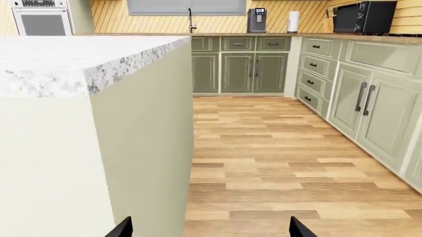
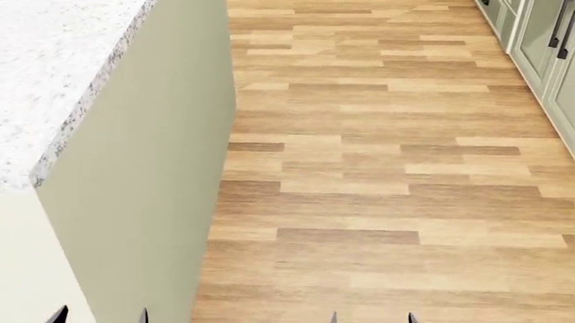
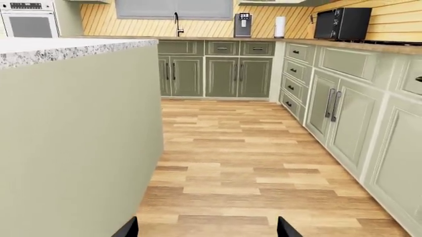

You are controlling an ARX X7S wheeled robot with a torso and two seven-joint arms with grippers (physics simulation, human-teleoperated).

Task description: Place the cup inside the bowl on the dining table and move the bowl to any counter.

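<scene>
The cup and the bowl are out of view in all three views. A corner of the dining table (image 2: pixel 45 67), white with grey speckles over pale green sides, stands at the left of the head view; the wrist views show it too, as the dining table (image 1: pixel 59 59) and the dining table (image 3: pixel 59 47). The brown counter (image 1: pixel 369 37) runs along the far and right walls above green cabinets, seen also as the counter (image 3: pixel 369 45). My left gripper (image 1: pixel 211 229) is open and holds nothing, beside the table's side panel. My right gripper (image 3: pixel 207 228) is open over the floor.
Green cabinets (image 1: pixel 369 98) line the right side and back wall. A faucet (image 1: pixel 191 22), coffee machine (image 1: pixel 257 19), paper roll (image 1: pixel 293 21) and black microwave (image 1: pixel 364 16) stand on the counter. An oven (image 1: pixel 43 19) is at the far left. A wood floor (image 2: pixel 378 168) aisle runs between table and cabinets.
</scene>
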